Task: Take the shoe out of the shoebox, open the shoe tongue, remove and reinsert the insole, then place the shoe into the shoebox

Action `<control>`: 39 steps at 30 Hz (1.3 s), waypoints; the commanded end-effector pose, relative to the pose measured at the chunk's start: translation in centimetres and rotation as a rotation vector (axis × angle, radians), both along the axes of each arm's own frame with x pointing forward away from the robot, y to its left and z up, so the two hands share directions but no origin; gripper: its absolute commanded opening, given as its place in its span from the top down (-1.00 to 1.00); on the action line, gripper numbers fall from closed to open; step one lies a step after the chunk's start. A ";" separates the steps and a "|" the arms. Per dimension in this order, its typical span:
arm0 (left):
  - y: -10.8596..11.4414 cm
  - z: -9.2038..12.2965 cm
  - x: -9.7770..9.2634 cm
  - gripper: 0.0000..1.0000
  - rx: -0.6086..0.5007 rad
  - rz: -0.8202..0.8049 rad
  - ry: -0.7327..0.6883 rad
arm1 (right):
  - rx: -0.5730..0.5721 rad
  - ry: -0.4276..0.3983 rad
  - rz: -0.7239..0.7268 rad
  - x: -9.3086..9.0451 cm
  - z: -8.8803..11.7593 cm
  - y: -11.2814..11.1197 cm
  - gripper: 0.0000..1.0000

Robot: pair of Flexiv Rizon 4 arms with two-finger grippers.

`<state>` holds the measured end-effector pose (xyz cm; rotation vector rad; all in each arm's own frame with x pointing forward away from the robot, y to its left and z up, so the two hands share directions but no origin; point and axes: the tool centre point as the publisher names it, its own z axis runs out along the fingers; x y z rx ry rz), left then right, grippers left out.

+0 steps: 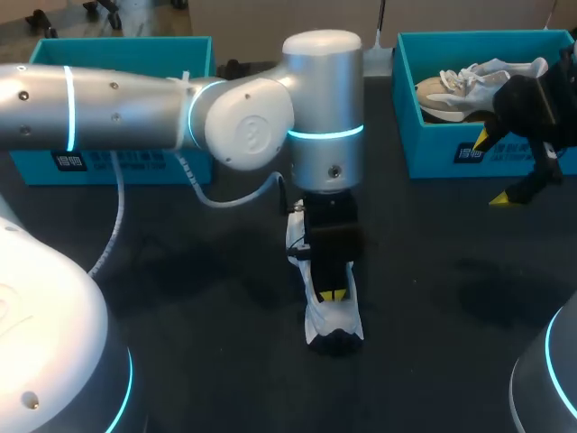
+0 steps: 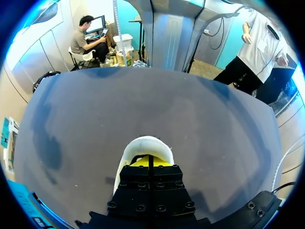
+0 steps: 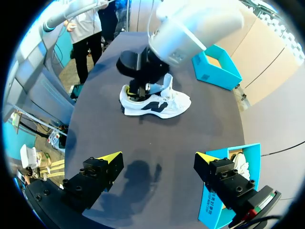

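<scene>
So, which step goes in the log? (observer)

Judged: work inside the shoe, at the tongue or insole stage. The white sneaker with a dark side mark [image 1: 344,317] lies on the black counter [image 1: 180,298], out of any box and near the middle. My left hand [image 2: 148,162] is down in its heel opening with the fingers pressed together. Whether a thin insole edge sits between them, I cannot tell. (me)

How to do it well? (observer)

Work within the collar and lift slowly, so the sneaker does not ride up with the hand. My right hand [image 3: 157,160] hangs spread and empty, well apart from the sneaker and just beside the right-hand box. It would serve better pinning the toe down. Risk noted: the sneaker tips or drags across the counter. (me)

Counts? (observer)

Sneakers: two. One is this one; the other is a beige-and-white sneaker [image 1: 469,86] lying in the teal cardboard shoebox at my right [image 1: 433,153].
Shoeboxes: two. The other is a second teal shoebox at my left [image 1: 126,52], mostly hidden by my arm.
Hands: two. (me)
</scene>
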<state>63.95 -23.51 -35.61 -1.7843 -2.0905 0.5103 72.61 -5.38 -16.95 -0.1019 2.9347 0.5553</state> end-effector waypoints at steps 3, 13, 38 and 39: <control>-1.1 -2.8 -0.3 1.00 0.036 -0.024 0.001 | -0.004 0.003 -0.001 0.2 -0.1 0.2 -1.00; -0.7 -5.9 -1.2 1.00 0.068 -0.032 -0.068 | -0.004 0.003 -0.001 0.2 -0.1 0.2 -1.00; 1.1 -8.4 4.3 1.00 0.141 0.028 -0.412 | -0.004 0.003 -0.001 0.2 -0.1 0.2 -1.00; 1.2 -8.3 4.5 1.00 0.137 0.035 -0.420 | -0.004 0.003 -0.001 0.2 -0.1 0.2 -1.00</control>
